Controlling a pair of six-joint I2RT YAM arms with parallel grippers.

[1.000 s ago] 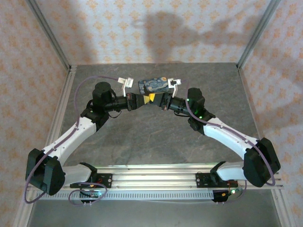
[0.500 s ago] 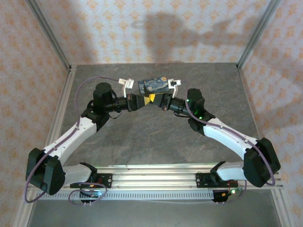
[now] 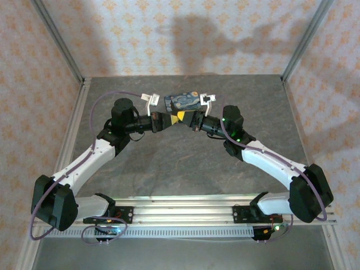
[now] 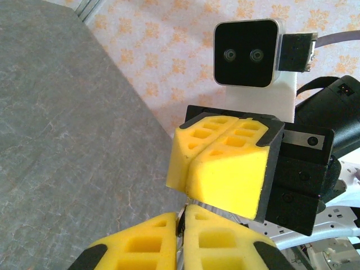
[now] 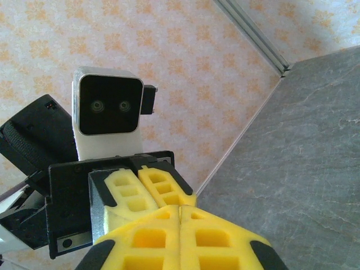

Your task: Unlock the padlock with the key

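Note:
Both grippers meet tip to tip above the table's middle, just in front of the blue tin (image 3: 183, 101). My left gripper (image 3: 174, 118) (image 4: 183, 216) is shut on a thin dark piece with a shiny metal edge, which looks like the padlock (image 4: 181, 225). Only a sliver of it shows between the yellow pads. My right gripper (image 3: 184, 117) (image 5: 180, 209) has its pads pressed flat together, and nothing shows between them. The left wrist view shows it (image 4: 190, 169) resting right above the left pads. The key is hidden.
The blue swirl-painted tin lies on the grey table (image 3: 169, 163) just behind the grippers. Patterned walls with metal corner posts (image 3: 59, 42) close in the back and sides. The rail (image 3: 180, 205) with the arm bases runs along the near edge.
The left wrist has hardly shifted. Both grippers stay tip to tip at the same spot.

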